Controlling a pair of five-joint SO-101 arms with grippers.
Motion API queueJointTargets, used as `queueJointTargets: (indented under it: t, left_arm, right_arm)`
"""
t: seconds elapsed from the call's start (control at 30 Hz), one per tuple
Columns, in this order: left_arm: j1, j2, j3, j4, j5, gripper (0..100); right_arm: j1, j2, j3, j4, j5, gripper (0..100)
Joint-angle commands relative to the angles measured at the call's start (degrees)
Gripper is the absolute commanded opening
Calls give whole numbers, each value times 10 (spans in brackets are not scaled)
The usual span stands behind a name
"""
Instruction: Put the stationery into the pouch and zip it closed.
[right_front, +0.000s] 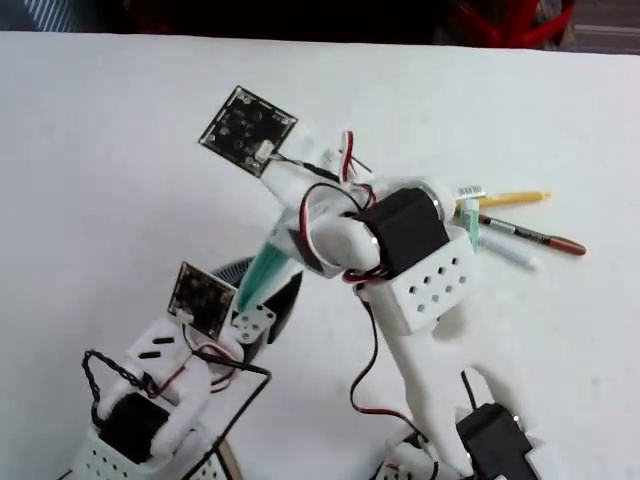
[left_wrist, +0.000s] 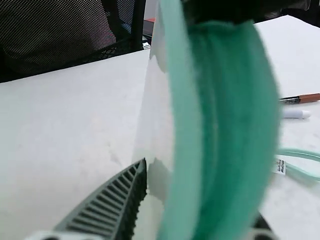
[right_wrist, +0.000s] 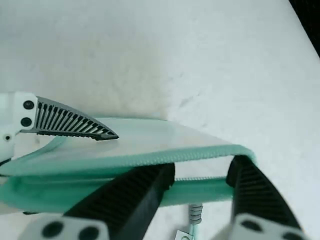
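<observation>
Here the left tool (left_wrist: 200, 195) pinches the pouch (left_wrist: 225, 125); the right tool (right_wrist: 202, 167) straddles its edge, spread.

Two white plastic arms (right_front: 425, 385), with round holes in the blocks (right_front: 435, 285). Fat black motors (right_front: 405, 228) at the bends. Thin red, black and white wires (right_front: 347, 160) looping around. Square dark camera boards (right_front: 247, 130). Black ribbed fingers (right_wrist: 125, 195), small dark screws (right_wrist: 26, 106).

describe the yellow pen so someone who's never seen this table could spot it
On the white table, look to the right of the arms and the green pouch, where loose pens lie together. The yellow pen is the one nearest the far edge, the only all-yellow one beside a black pen and a white marker.
</observation>
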Motion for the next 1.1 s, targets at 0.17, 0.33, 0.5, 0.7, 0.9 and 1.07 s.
queueJointTargets:
  t: [0.17,0.33,0.5,0.7,0.9,1.07]
  left_arm:
    - [7,-4,-10,-2,4,105]
    - [7,-4,-5,-14,-27,26]
    - [7,-4,9,-31,-33,23]
    - [10,-4,10,-34,-35,27]
    - [7,-4,8,-33,-30,124]
    - [-11,-4,-7,-14,53,213]
  right_arm:
    - [7,5,30,15,3,12]
    - [4,4,30,16,-33,19]
    - [-21,5,55,19,-32,24]
    - [-42,5,118,19,-35,303]
    - [-30,4,102,19,-40,370]
    - [-42,-10,80,19,-40,381]
